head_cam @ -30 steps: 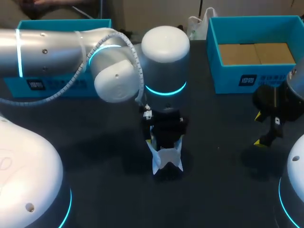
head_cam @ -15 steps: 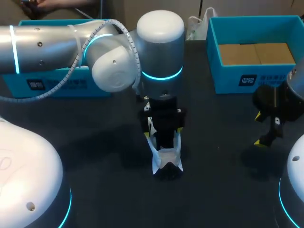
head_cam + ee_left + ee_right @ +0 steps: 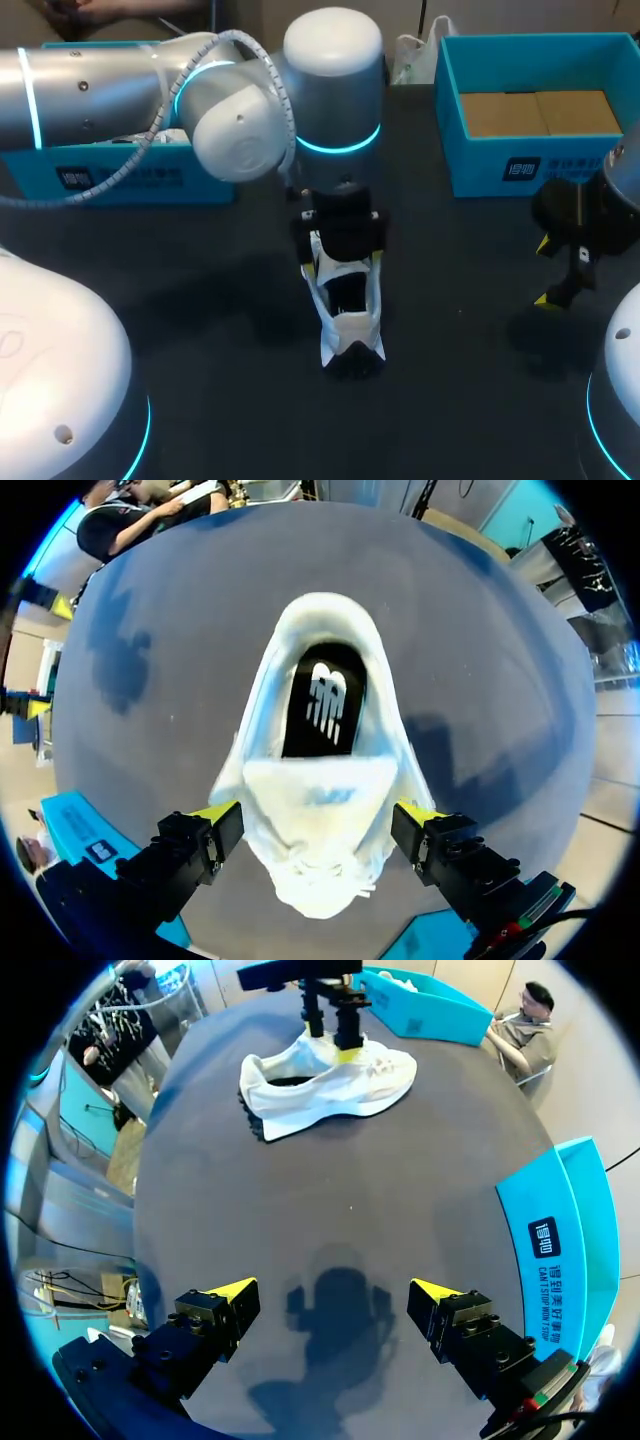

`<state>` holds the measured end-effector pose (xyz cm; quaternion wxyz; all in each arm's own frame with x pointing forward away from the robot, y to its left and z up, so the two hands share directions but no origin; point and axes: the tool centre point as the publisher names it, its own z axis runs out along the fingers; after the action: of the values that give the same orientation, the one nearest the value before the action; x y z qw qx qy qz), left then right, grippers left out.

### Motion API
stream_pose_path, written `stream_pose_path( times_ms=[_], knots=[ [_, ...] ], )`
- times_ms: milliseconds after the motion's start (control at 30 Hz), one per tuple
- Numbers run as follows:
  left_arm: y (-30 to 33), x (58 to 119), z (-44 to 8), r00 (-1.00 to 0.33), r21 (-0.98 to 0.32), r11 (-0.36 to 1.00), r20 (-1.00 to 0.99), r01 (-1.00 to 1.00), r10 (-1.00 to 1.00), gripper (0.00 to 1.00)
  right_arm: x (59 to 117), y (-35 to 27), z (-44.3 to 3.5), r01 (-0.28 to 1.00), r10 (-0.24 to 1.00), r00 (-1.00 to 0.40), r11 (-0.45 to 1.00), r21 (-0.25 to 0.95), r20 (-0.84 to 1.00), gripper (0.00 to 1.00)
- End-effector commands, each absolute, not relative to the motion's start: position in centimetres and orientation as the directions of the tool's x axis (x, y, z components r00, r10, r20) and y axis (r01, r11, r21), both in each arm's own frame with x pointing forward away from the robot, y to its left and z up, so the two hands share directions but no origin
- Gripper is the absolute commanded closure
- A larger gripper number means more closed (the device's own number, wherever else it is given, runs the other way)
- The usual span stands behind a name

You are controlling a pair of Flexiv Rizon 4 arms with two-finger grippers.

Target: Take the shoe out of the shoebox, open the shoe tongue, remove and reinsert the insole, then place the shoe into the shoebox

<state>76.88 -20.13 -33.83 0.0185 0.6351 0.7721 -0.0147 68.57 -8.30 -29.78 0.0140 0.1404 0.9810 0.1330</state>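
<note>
Drawn back: left hand [image 3: 315,818], spread astride shoe [image 3: 345,310] tongue. Shoe is judged light, soft-walled; insole [image 3: 322,705] is best pinched at heel edge.

The shoe [image 3: 320,880] looks like soft white cloth, matt, with a smooth black insole [image 3: 325,700] inside. The table [image 3: 200,300] is dark and matt. The left arm [image 3: 100,90] has a satin silver metal shell and a glossy white plastic cap. The left pincer [image 3: 318,816] and right pincer [image 3: 335,1295] have matt black bodies. The shoebox [image 3: 480,165] is smooth cyan, floored with brown cardboard.
</note>
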Motion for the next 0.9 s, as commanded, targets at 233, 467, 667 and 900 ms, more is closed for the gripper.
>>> stream_pose_path(
  times_ms=[233, 467, 667, 900],
  knots=[
    [-19.3, 80.5, -31.6, -0.223, -0.014, 0.222, -0.055, 0.975, 0.973, 0.0, 68.5, -8.2, -29.8, 0.272, 0.28, -0.96, 0.926, 0.263, 0.008, 0.0],
    [-18.6, 82.4, -28.8, -0.231, -0.047, 0.228, -0.06, 0.972, 0.971, 0.0, 68.5, -8.2, -29.8, 0.272, 0.28, -0.96, 0.926, 0.263, 0.008, 0.0],
    [-18.0, 83.4, -26.7, -0.234, -0.055, 0.231, -0.06, 0.971, 0.97, 0.24, 68.5, -8.2, -29.8, 0.272, 0.28, -0.96, 0.926, 0.263, 0.008, 0.0],
    [-17.3, 83.2, -25.7, -0.229, -0.068, 0.224, -0.071, 0.972, 0.971, 0.66, 68.5, -8.2, -29.8, 0.272, 0.28, -0.96, 0.926, 0.263, 0.008, 0.0]
  ],
)
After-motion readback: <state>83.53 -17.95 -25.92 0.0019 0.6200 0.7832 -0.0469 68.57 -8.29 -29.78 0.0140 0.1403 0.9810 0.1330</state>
